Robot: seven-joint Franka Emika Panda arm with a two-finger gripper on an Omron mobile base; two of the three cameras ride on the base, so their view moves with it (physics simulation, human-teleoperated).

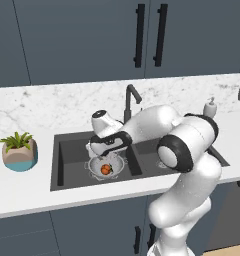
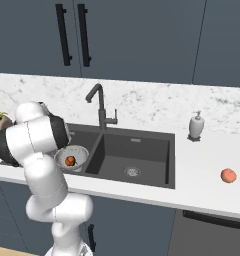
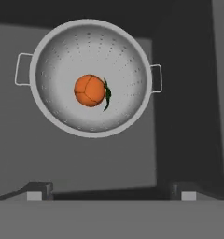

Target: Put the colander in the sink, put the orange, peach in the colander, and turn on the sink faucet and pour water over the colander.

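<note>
Lying in the colander (image 3: 91,77), the orange (image 3: 89,90) sits below the claw (image 3: 111,190).

Open space above colander (image 3: 90,77)

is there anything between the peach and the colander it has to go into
Nothing blocks the way. The peach sits alone on the counter right of the sink; the soap dispenser stands farther back. The colander in the left basin holds just the orange.
</note>
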